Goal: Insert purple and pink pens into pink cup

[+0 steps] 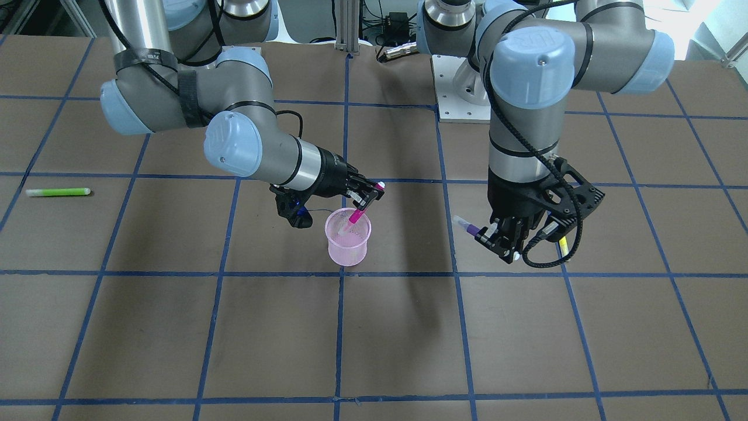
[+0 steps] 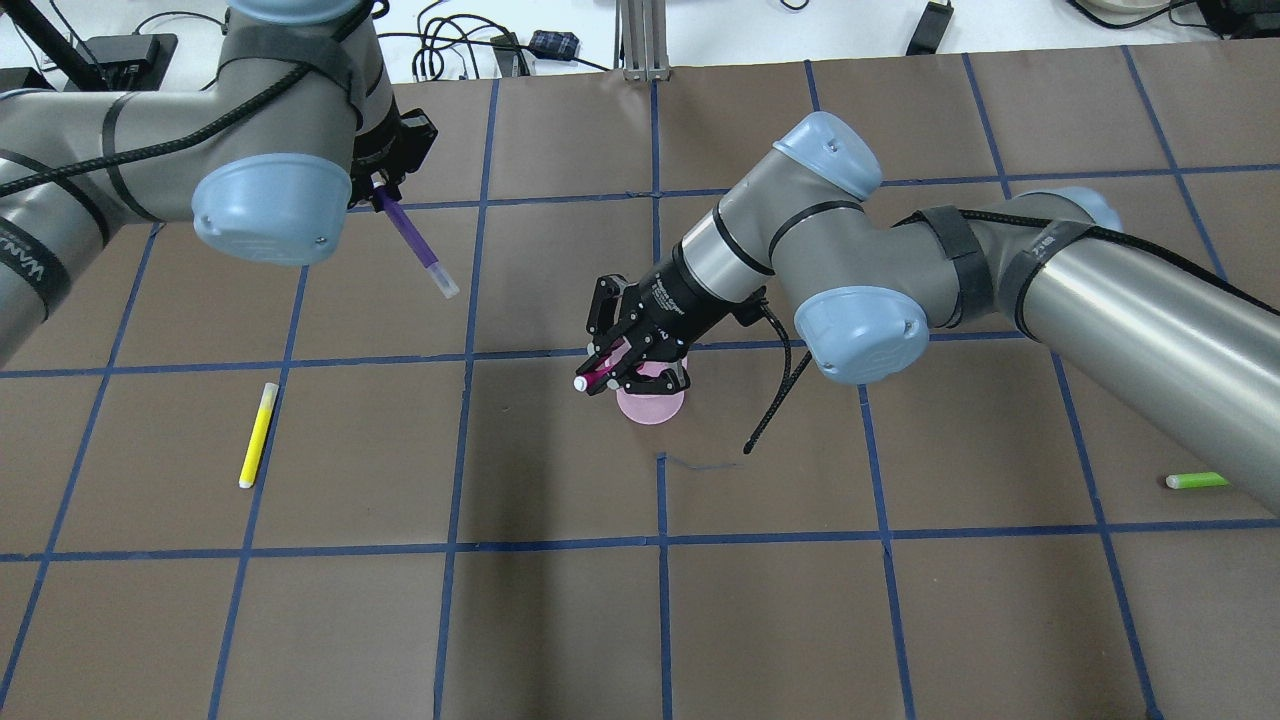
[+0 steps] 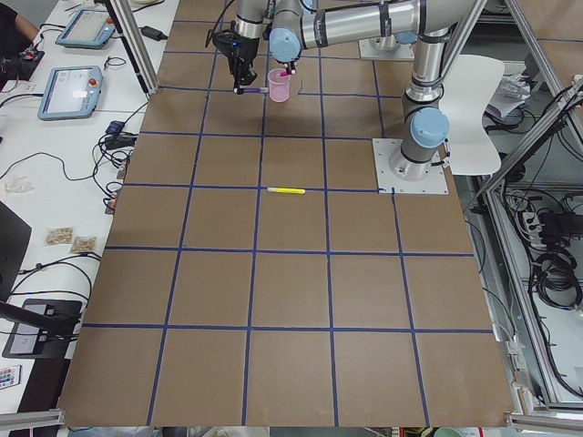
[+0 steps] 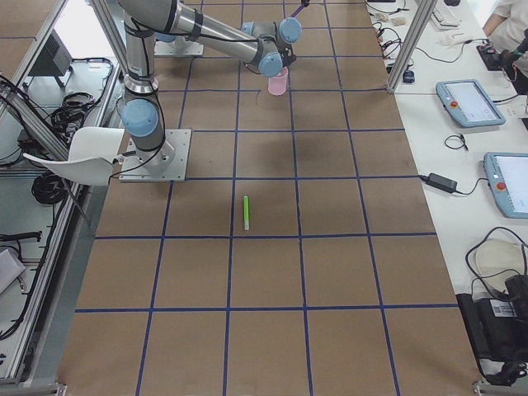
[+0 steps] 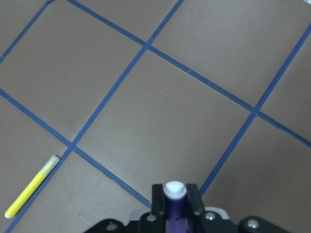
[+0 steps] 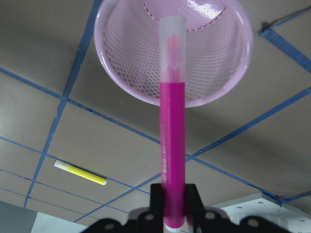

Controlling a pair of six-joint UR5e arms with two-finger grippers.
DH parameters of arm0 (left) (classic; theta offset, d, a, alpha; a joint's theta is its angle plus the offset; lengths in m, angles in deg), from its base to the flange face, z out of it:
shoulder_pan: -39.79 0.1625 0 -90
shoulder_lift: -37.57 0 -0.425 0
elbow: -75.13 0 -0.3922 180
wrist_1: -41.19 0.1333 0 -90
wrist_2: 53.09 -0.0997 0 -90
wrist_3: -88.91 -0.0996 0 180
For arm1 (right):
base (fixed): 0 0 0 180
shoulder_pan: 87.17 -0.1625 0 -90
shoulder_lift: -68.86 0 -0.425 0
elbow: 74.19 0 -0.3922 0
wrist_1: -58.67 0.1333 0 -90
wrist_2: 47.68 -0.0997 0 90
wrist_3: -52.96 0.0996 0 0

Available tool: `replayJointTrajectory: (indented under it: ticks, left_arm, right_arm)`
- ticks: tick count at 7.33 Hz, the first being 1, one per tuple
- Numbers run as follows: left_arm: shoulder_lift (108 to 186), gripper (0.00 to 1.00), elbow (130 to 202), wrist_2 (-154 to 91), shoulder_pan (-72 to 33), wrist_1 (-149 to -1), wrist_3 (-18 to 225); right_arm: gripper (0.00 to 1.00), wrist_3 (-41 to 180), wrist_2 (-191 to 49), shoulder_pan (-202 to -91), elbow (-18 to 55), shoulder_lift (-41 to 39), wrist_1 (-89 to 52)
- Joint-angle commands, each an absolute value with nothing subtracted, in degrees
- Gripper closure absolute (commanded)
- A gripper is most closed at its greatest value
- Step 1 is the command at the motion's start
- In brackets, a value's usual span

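Observation:
The pink mesh cup (image 1: 348, 244) stands upright near the table's middle. My right gripper (image 1: 365, 196) is shut on the pink pen (image 1: 355, 219) and holds it tilted, its clear-capped lower end inside the cup's mouth. In the right wrist view the pink pen (image 6: 172, 145) runs from the fingers into the cup (image 6: 121, 73). My left gripper (image 1: 498, 235) is shut on the purple pen (image 1: 466, 225) and holds it above the table, well away from the cup. In the overhead view the purple pen (image 2: 415, 245) slants down from the left gripper (image 2: 385, 190).
A yellow pen (image 2: 258, 435) lies on the table on my left side. A green pen (image 2: 1195, 481) lies far out on my right side. The brown table has a blue tape grid.

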State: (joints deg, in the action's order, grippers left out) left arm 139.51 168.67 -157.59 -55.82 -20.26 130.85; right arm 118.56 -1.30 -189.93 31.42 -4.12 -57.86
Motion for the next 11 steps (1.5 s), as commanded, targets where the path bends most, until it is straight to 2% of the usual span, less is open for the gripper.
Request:
replayJointTrajectory:
  ticks: [1, 2, 3, 5, 6, 8, 10, 11]
  left_arm:
    - [139.3, 1.00, 168.7, -157.6, -58.5, -20.0, 135.3]
    - [139.5, 1.00, 168.6, -157.6, -59.7, -19.5, 137.7]
    - [139.8, 1.00, 168.7, -157.6, -61.1, -19.6, 139.8]
    - [140.7, 1.00, 168.8, -157.9, -66.1, -18.0, 146.4]
    - [140.8, 1.00, 170.3, -159.5, -67.8, -16.6, 147.4]
    - [141.5, 1.00, 174.2, -163.6, -72.2, -6.8, 149.1]
    - [143.5, 1.00, 174.9, -167.4, -76.1, -5.8, 152.6]
    - [144.9, 1.00, 174.9, -168.7, -77.4, -5.8, 153.2]
  right_arm:
    - [0.39, 118.1, -0.7, -187.9, 31.3, -4.0, -57.9]
    - [0.38, 118.1, -0.7, -186.9, 31.3, -4.2, -58.0]
    - [0.30, 117.8, 2.9, -186.5, 30.3, -4.2, -60.7]
    - [0.03, 110.0, 14.9, -183.7, 25.5, -4.6, -60.8]
    - [0.00, 103.3, 19.7, -181.0, 24.4, -5.4, -58.3]
    - [0.00, 84.6, 29.7, -176.2, 21.6, -9.8, -49.0]
    - [0.00, 72.4, 36.7, -173.4, 16.5, -13.3, -40.2]
    - [0.00, 66.8, 41.7, -173.7, 15.2, -15.8, -40.2]
